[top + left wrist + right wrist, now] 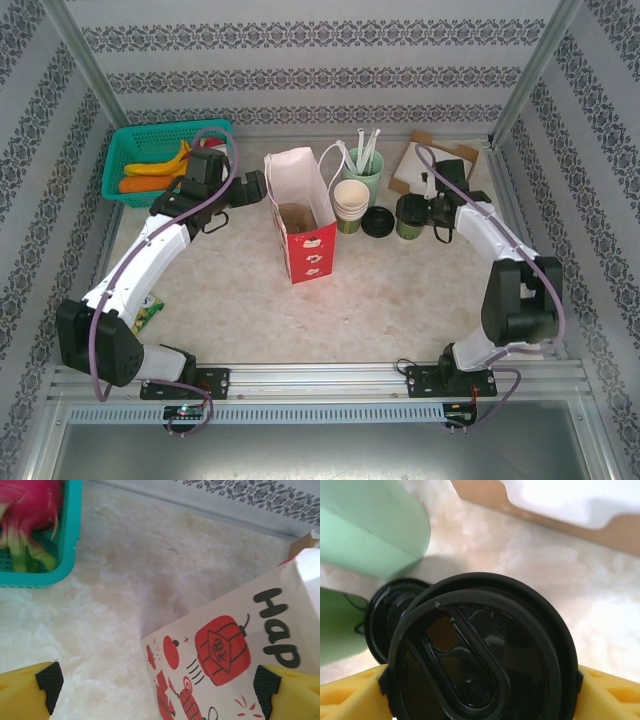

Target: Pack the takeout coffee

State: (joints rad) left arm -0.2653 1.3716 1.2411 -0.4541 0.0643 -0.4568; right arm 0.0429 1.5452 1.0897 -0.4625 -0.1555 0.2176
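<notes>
My right pincer (480,680) is clamped on the takeout coffee (480,650), one pad pressed to each side of its black lid. The cup stands upright on the counter (380,300), toward the far right corner, and it has not yet been packed. From above, that pincer (415,215) covers most of the cup (407,228).

Just beside the cup, on the side nearer the left edge, a loose black lid (378,222) lies flat on the counter. Past it stands a stack of lidless paper cups (351,200), and behind those a mint-green cup (365,170) holding white straws. All three lie between the coffee and the red and white paper bag (305,235), which stands open-mouthed mid-counter. A sheet of brown cardboard (425,158) lies by the far edge behind my right pincer.

My left pincer (255,186) is spread wide and grips nothing. It sits close against the bag's left side, and a printed corner of the bag (225,655) lies beyond its fingers. Farther left, at the far left corner, a teal basket (125,150) holds a banana (165,163) and a dragon fruit (30,510).
</notes>
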